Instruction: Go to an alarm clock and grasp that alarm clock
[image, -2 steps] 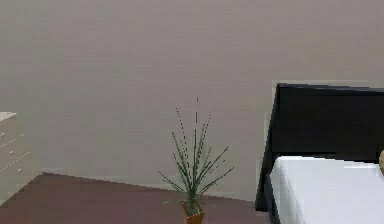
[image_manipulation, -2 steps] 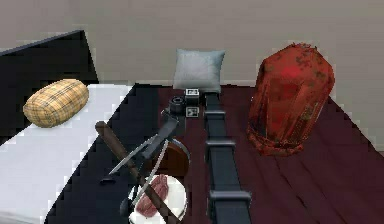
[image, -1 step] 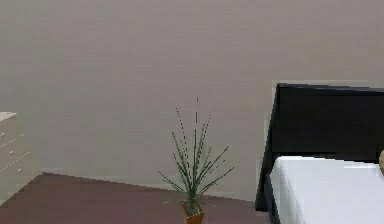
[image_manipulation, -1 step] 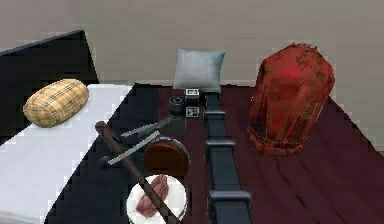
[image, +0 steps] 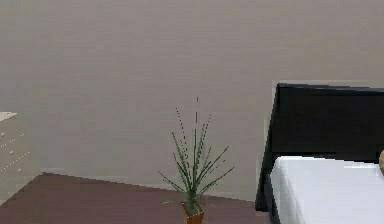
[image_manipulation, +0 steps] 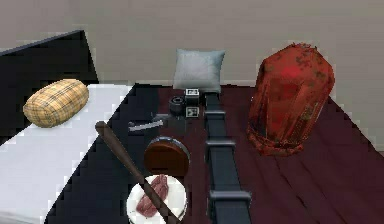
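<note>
Pincer (image_manipulation: 175, 105) near greyish blob (image_manipulation: 148, 125), perhaps clock.

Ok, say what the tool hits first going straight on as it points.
Probably the bat, its upper end just left of the tool. Height is unclear, so it might pass above toward the bed.

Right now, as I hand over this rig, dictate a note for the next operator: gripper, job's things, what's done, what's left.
Gripper: by the far end of the dark surface next to the bed; cannot tell whether it holds anything.
Alarm clock: not surely made out; a dark round thing lies near the arm, beside a bat and plate.
Done: approach.
Left: confirm the clock, grasp it.
</note>
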